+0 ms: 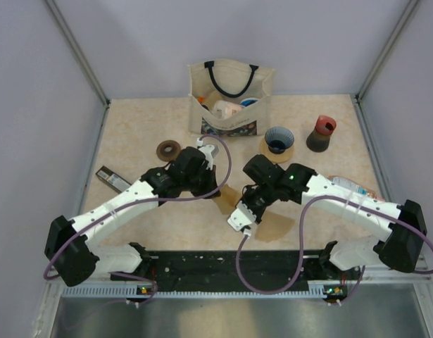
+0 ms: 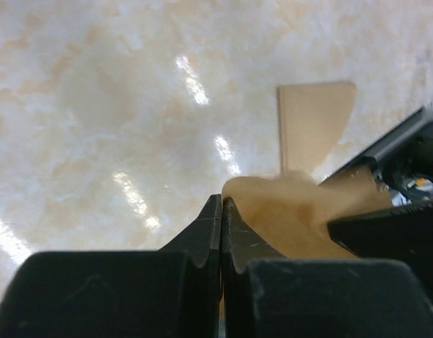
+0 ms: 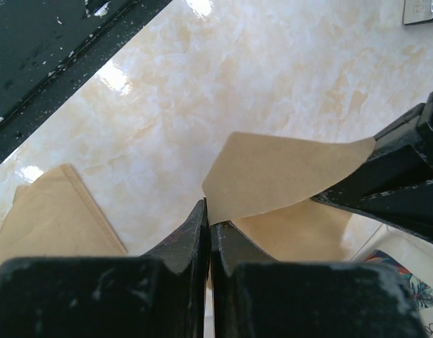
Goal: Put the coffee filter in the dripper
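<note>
Beige marbled table [image 1: 132, 134], glossy with light glints; pale grey walls [image 1: 54, 77] on three sides. Coffee filter [image 1: 227, 199] held at table centre, near and left of blue dripper [image 1: 278, 141]. Left gripper [image 2: 222, 201] pressed together, pinching coffee filter edge. Right gripper [image 3: 208, 211] pinching its other edge. Spare filter [image 1: 276, 227] flat, near right. Bag [image 1: 230, 98] far centre.

The bench [image 1: 132, 134] has a cream, marble-patterned top, glossy under the lights. Towards its far side stand a cloth tote bag [image 1: 230, 98], the blue dripper [image 1: 278, 139] on its tan ring base, and a dark brown grinder [image 1: 320, 134] with a red top, in that order from left to right. Nearer lie a brown ring [image 1: 168, 149] with a lighter centre, a flat dark device [image 1: 112, 178] by the left edge, and a flat paper filter [image 1: 274, 227] close to the near edge.
</note>
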Controlling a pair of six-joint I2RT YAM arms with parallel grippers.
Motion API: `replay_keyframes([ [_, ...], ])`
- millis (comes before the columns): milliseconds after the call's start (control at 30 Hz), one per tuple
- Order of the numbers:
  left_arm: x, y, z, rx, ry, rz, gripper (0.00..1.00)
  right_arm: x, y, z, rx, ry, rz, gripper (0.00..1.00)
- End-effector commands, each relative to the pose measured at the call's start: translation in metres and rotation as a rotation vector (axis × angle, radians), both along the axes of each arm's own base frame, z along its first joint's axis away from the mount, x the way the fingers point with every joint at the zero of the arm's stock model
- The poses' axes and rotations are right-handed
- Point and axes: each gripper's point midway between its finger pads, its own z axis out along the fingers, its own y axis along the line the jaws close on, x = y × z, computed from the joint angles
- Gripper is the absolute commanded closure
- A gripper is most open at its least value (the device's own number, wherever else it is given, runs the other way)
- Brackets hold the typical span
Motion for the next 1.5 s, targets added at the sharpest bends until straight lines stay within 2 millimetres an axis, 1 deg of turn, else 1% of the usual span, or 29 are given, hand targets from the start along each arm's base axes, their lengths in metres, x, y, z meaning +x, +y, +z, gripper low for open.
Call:
replay_keyframes([
  [0,0.035,0.024,0.028,0.077,-0.171,0.155,1.00,-0.017,0.009,0.018,0.096,0.012,0.053,1.00],
  [100,0.043,0.034,0.032,0.108,-0.205,0.198,1.00,-0.018,0.006,0.016,0.089,0.020,0.039,1.00],
  [167,0.046,0.037,0.032,0.115,-0.209,0.206,1.00,-0.017,0.004,0.014,0.082,0.021,0.031,1.00],
  [233,0.043,0.034,0.033,0.105,-0.205,0.180,1.00,-0.016,0.003,0.013,0.076,0.020,0.021,1.00],
  [300,0.037,0.026,0.036,0.076,-0.200,0.124,1.00,-0.011,0.004,0.013,0.076,0.010,-0.002,1.00],
  [367,0.029,0.018,0.040,0.042,-0.197,0.052,1.00,-0.003,0.008,0.017,0.093,-0.012,-0.042,0.84],
  [433,0.025,0.014,0.045,0.018,-0.202,0.025,1.00,0.007,0.014,0.027,0.124,-0.035,-0.094,0.73],
  [467,0.025,0.015,0.048,0.012,-0.206,0.031,1.00,0.011,0.017,0.033,0.141,-0.036,-0.125,0.67],
  [533,0.021,0.016,0.052,0.004,-0.204,0.030,1.00,0.022,0.025,0.057,0.209,-0.054,-0.191,0.48],
  [567,0.021,0.018,0.056,-0.005,-0.224,0.040,1.00,0.025,0.028,0.069,0.250,-0.058,-0.228,0.34],
  [600,0.022,0.020,0.059,-0.009,-0.242,0.051,1.00,0.029,0.029,0.084,0.305,-0.070,-0.264,0.02],
  [667,0.026,0.028,0.062,0.002,-0.271,0.097,1.00,0.039,0.031,0.112,0.439,-0.077,-0.374,0.01],
  [733,0.038,0.043,0.063,0.052,-0.314,0.189,1.00,0.046,0.025,0.139,0.590,-0.066,-0.495,0.01],
  [767,0.042,0.049,0.063,0.065,-0.326,0.226,1.00,0.051,0.021,0.147,0.661,-0.030,-0.582,0.01],
  [833,0.050,0.058,0.065,0.084,-0.350,0.297,1.00,0.063,0.006,0.169,0.833,0.065,-0.790,0.01],
  [867,0.053,0.061,0.066,0.087,-0.355,0.326,1.00,0.069,-0.003,0.168,0.897,0.145,-0.920,0.01],
  [900,0.055,0.064,0.067,0.091,-0.361,0.352,1.00,0.080,-0.018,0.173,0.978,0.196,-1.068,0.01],
  [933,0.057,0.065,0.067,0.093,-0.361,0.369,1.00,0.088,-0.030,0.169,1.040,0.267,-1.206,0.01],
  [967,0.060,0.065,0.070,0.089,-0.365,0.389,1.00,0.092,-0.040,0.164,1.087,0.326,-1.305,0.01],
  [1000,0.062,0.067,0.070,0.088,-0.363,0.412,1.00,0.095,-0.048,0.160,1.143,0.426,-1.407,0.01],
  [1033,0.062,0.067,0.071,0.087,-0.359,0.423,1.00,0.097,-0.052,0.151,1.159,0.503,-1.471,0.01],
  [1067,0.065,0.067,0.069,0.086,-0.349,0.443,1.00,0.097,-0.051,0.142,1.154,0.596,-1.512,0.01],
  [1133,0.066,0.065,0.068,0.085,-0.339,0.448,1.00,0.094,-0.041,0.119,1.071,0.726,-1.571,0.01],
  [1167,0.066,0.063,0.067,0.081,-0.330,0.449,1.00,0.091,-0.033,0.111,1.028,0.772,-1.579,0.01],
  [1267,0.066,0.059,0.062,0.083,-0.309,0.437,1.00,0.083,-0.009,0.098,0.920,0.880,-1.556,0.05],
  [1367,0.066,0.055,0.058,0.089,-0.286,0.429,1.00,0.083,0.010,0.088,0.867,0.937,-1.531,0.08],
  [1467,0.065,0.051,0.056,0.082,-0.269,0.423,1.00,0.083,0.024,0.067,0.785,0.971,-1.540,0.12],
])
